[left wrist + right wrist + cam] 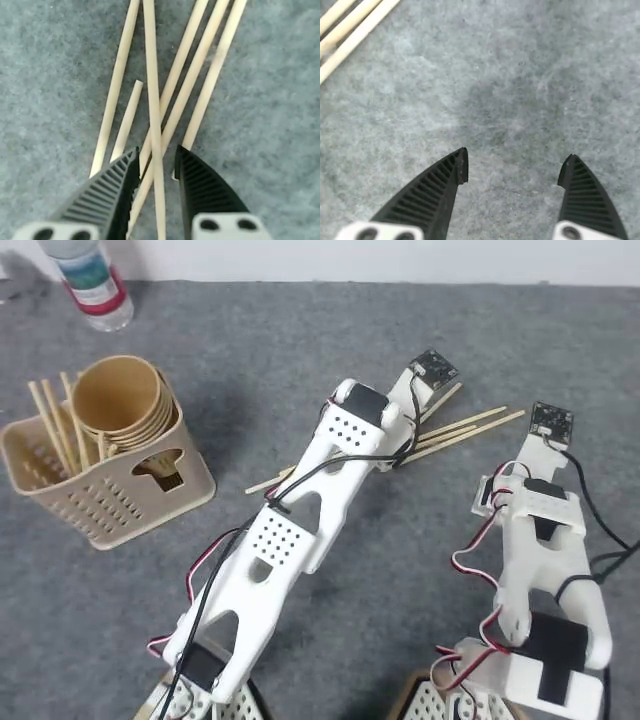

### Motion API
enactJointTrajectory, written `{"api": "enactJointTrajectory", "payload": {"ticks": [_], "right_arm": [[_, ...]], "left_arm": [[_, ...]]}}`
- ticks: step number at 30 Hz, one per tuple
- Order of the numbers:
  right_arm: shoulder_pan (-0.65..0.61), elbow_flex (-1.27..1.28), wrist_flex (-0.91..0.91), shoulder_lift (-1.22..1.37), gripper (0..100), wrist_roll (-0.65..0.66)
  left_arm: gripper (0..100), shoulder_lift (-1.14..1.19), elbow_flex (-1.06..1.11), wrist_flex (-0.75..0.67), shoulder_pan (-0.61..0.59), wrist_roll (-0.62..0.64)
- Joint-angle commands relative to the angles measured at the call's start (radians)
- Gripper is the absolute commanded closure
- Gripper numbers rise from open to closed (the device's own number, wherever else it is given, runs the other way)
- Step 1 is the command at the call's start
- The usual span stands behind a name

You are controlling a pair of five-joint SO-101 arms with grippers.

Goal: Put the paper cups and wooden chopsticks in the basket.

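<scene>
Left gripper (156, 150): jaws a little apart, straddling the loose wooden chopsticks (152, 75) that lie crossed on the grey surface (300, 340); it looks lined up to pinch them.
Right gripper (517, 153): jaws wide apart over bare surface beside the pile, holding nothing.
Basket (110, 510): well apart from the pile, holding stacked paper cups (115, 395) and upright sticks (50, 420).
Writing: the label on the bottle (90, 275) is too small to read.

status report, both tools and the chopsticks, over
Left tool narrowly open, straddling loose chopsticks on the mat. Right tool wide open over mat. Cups already in basket. Bottle far off.
</scene>
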Motion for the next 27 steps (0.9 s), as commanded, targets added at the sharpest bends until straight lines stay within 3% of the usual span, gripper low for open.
{"api": "enactJointTrajectory", "payload": {"ticks": [1,13,22,27], "right_arm": [[-0.012,-0.003,-0.015,-0.042,70.0,-0.008],[-0.012,-0.003,-0.015,-0.042,70.0,-0.008],[-0.013,-0.003,-0.015,-0.042,70.0,-0.008],[-0.013,-0.003,-0.013,-0.042,70.0,-0.008]], "left_arm": [[91,-0.015,-0.039,0.029,-0.008,0.008],[93,-0.041,0.035,0.031,0.0,0.0],[90,-0.176,0.346,0.028,-0.006,0.0],[99,-0.18,0.351,0.025,0.018,-0.044]]}}
